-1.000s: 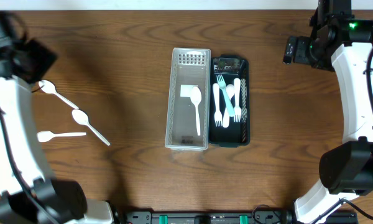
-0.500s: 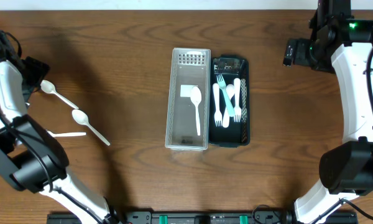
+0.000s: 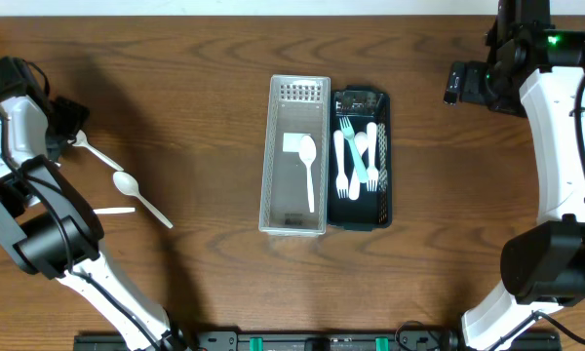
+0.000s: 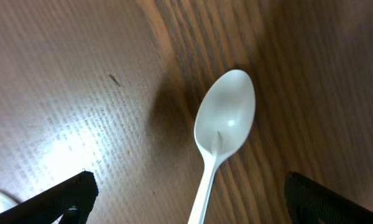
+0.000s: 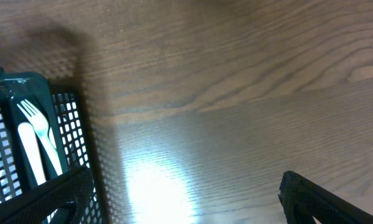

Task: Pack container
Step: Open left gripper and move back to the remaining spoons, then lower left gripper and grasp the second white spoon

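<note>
The wooden desk [image 3: 205,117] carries a clear container [image 3: 291,210] at centre holding one white spoon [image 3: 309,166]. It touches a dark basket [image 3: 361,213] of forks [image 3: 342,161]. The right gripper [image 5: 186,199] hangs wide open, holding nothing, near the basket. The left gripper [image 4: 196,199], spread wide and gripping nothing, straddles a loose spoon [image 4: 224,118] on the desk's left.

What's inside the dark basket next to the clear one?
White forks and one teal utensil lie lengthwise in the dark basket. Whatever sits beneath them is hidden by the pile.
</note>
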Robot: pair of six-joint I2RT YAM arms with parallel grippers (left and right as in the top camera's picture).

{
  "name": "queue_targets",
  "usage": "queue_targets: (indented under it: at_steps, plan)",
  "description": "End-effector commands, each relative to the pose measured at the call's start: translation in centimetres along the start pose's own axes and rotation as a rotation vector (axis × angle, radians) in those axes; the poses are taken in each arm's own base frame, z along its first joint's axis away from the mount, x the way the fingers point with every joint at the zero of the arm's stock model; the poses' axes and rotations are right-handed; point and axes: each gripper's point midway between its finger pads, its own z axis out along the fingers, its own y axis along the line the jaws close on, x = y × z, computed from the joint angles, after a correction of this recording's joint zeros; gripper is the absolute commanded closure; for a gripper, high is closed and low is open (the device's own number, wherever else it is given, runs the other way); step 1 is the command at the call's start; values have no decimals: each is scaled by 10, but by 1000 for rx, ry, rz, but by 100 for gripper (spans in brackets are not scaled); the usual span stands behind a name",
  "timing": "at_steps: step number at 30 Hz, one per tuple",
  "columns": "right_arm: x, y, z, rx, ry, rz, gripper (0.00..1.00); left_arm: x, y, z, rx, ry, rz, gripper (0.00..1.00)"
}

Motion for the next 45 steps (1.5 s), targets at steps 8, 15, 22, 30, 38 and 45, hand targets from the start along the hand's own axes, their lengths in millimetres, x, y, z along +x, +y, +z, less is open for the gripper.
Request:
queue_targets:
  at_steps: [8, 15, 22, 30, 38, 45]
  plan:
    - [4, -2, 3, 3, 22, 21, 1, 26, -7, 35, 1, 86, 57, 2]
    - [5, -2, 3, 3, 24, 21, 1, 34, -3, 48, -20, 115, 81, 2]
    - [5, -2, 3, 4, 26, 21, 1, 55, 12, 64, -77, 197, 102, 2]
    - [9, -3, 3, 7, 41, 20, 1, 57, 13, 63, -80, 206, 101, 2]
    - [12, -3, 3, 10, 55, 18, 1, 66, 20, 60, -121, 239, 0, 22]
    - [15, -4, 3, 13, 66, 18, 1, 66, 20, 60, -121, 239, 0, 53]
